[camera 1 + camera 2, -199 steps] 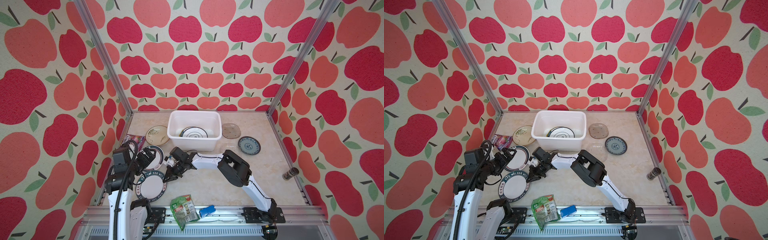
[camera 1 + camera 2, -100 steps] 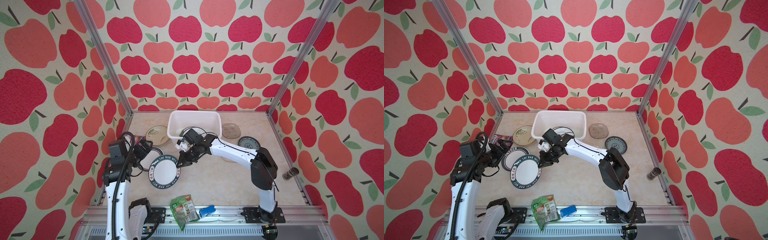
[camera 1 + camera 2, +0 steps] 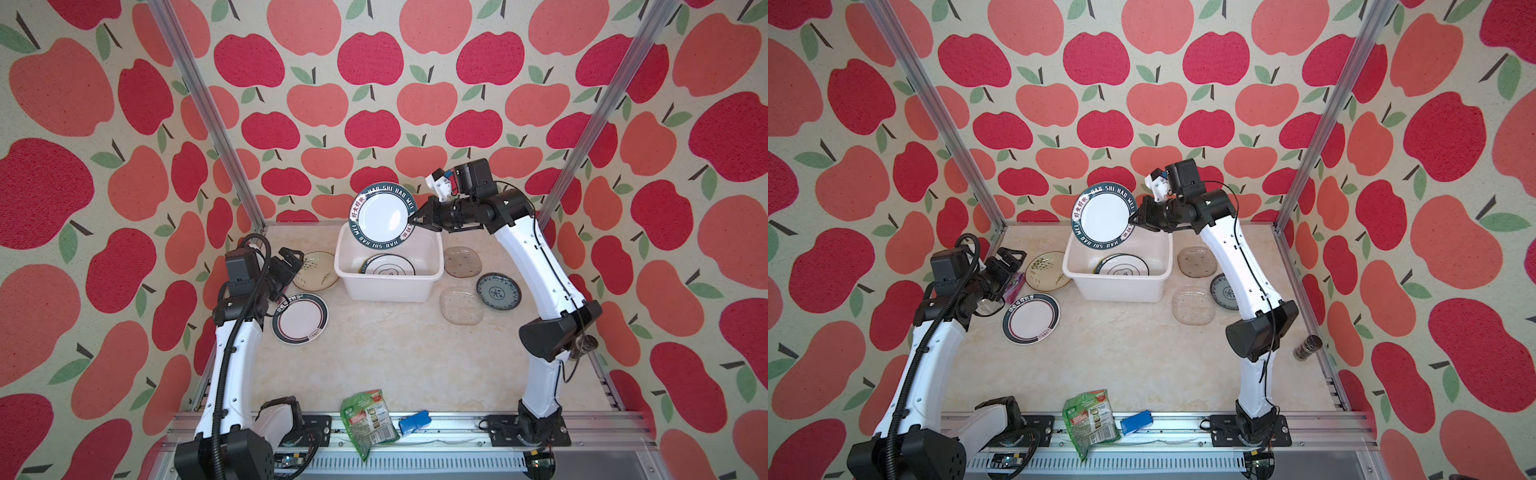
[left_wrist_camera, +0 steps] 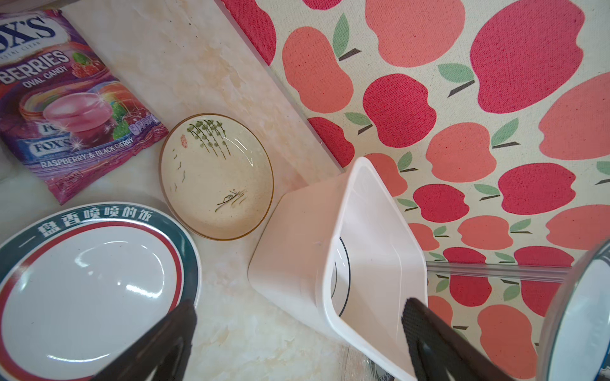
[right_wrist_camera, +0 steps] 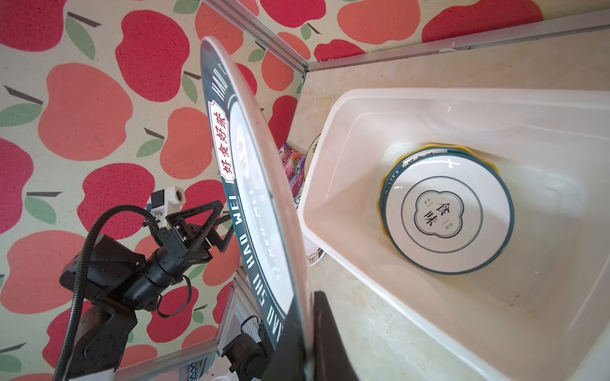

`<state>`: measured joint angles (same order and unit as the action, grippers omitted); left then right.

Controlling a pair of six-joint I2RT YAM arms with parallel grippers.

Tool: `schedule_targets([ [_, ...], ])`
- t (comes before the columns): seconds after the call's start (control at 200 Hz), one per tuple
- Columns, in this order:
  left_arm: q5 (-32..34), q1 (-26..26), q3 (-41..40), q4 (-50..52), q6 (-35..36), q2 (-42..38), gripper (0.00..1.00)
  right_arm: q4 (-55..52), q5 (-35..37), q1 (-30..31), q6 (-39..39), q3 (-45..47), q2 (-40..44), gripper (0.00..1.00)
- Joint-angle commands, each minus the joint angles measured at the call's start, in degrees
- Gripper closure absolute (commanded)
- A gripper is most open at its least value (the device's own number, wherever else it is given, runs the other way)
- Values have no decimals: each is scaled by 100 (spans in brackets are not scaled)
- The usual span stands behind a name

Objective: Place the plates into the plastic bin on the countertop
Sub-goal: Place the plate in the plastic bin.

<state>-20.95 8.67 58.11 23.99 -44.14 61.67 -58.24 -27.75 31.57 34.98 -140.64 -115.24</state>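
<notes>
right tool [image 3: 414,220]: clamped on lettered plate [image 3: 381,216] rim
lettered plate: tilted, centre of frame, above plastic bin [image 3: 390,289]
left tool [image 3: 292,260]: wide open, empty
advice: level it, lower onto stacked plates [image 3: 390,268], then release

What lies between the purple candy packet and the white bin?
The cream plate with a plant print lies there, clearest in the left wrist view.

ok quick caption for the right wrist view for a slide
Right gripper holds a lettered dark-rimmed plate on edge over the plastic bin's rim, stacked plates already inside.
</notes>
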Motion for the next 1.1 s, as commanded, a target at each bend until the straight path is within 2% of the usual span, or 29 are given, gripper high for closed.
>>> schedule_targets([
  [0.0,1204,-507,559,77,72,375,1,-638,-255,-49,199,-1055,-1080,100],
  [0.06,1377,-728,1072,533,241,833,1,-877,-425,-143,484,-1953,-1622,100],
  [0.115,1368,-869,1521,915,269,1274,1,-965,-543,-210,719,-2331,-1911,100],
  [0.195,941,-1010,1977,1003,365,1773,1,-882,-661,-316,864,-2078,-1922,100],
  [0.34,-737,-956,2913,815,627,2831,1,-865,-763,-496,756,-1537,-1803,100],
  [0.425,-1357,-985,3810,1183,844,3600,1,-1142,-812,-546,586,-1555,-1882,100],
  [0.67,-1821,-1162,5762,2461,1655,4930,0,-1865,-1004,-518,18,-1578,-2107,100],
  [0.851,-1918,-1180,5904,2394,1657,5089,0,-2398,-865,-450,-347,-1537,-2285,100],
  [1.096,-1745,-1244,5910,2489,1738,5167,0,-2571,-767,-569,-522,-1689,-2715,100],
])
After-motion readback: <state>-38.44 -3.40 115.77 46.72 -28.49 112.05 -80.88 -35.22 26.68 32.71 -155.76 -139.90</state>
